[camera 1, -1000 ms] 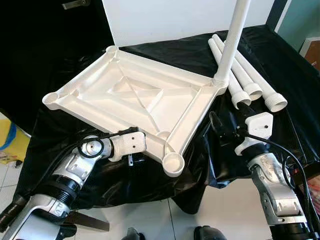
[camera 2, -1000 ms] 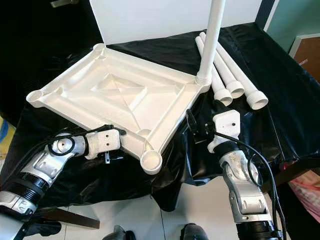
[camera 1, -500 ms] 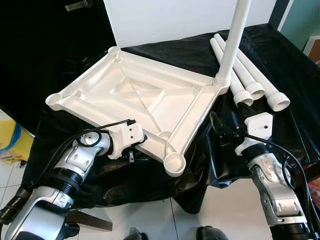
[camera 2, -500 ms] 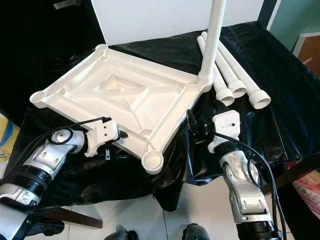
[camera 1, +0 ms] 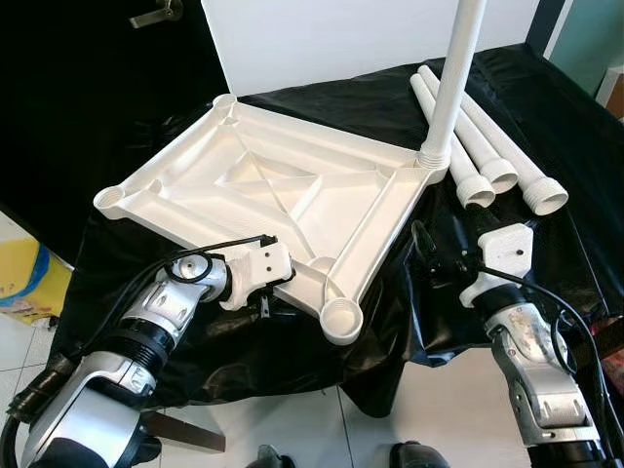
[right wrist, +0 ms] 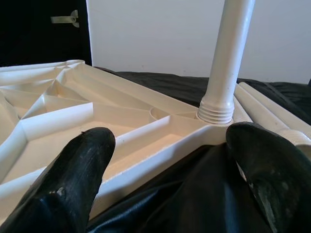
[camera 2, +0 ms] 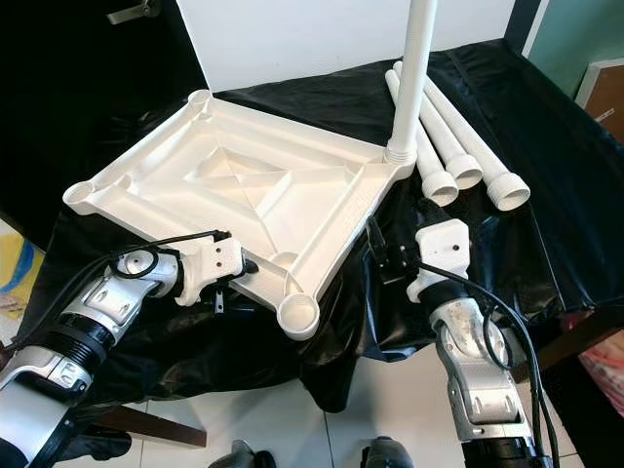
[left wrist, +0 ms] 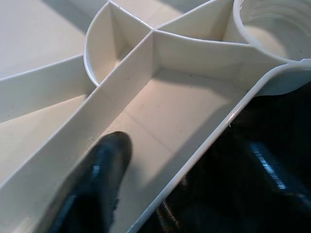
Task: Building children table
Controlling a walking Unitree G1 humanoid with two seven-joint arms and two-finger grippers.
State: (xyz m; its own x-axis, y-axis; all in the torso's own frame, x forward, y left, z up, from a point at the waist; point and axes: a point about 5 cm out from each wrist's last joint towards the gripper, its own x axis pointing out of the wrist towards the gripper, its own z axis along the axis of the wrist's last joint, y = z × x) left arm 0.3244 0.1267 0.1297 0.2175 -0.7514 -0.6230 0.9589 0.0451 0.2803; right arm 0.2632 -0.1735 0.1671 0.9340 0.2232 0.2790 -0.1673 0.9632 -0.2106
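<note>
You have the white tabletop (camera 1: 283, 190) lying upside down, ribs up, on the surface (camera 1: 546, 127) draped in black sheeting, and its near edge passes right between the fingers of your left gripper (left wrist: 160, 194): one finger (left wrist: 92, 179) lies inside the shallow ribbed compartment just short of the near corner socket (camera 1: 340, 320), the other sits blurred below the rim against the black sheet, so the fingers straddle the rim, though you cannot tell from these views whether they actually press on it. One leg (camera 1: 450, 78) stands upright, screwed into the far right corner socket, which lies straight ahead between the fingers of your right gripper (right wrist: 165, 160). Those fingers are spread wide and hold nothing; the left one (right wrist: 73, 174) is in front of the tabletop's right edge and the right one (right wrist: 267, 165) is toward the three loose legs (camera 1: 487, 146). The loose legs lie side by side on the sheeting beyond that right finger, just past the standing leg, their threaded ends pointing back toward you. A white wall panel (camera 1: 331, 39) stands behind the surface
</note>
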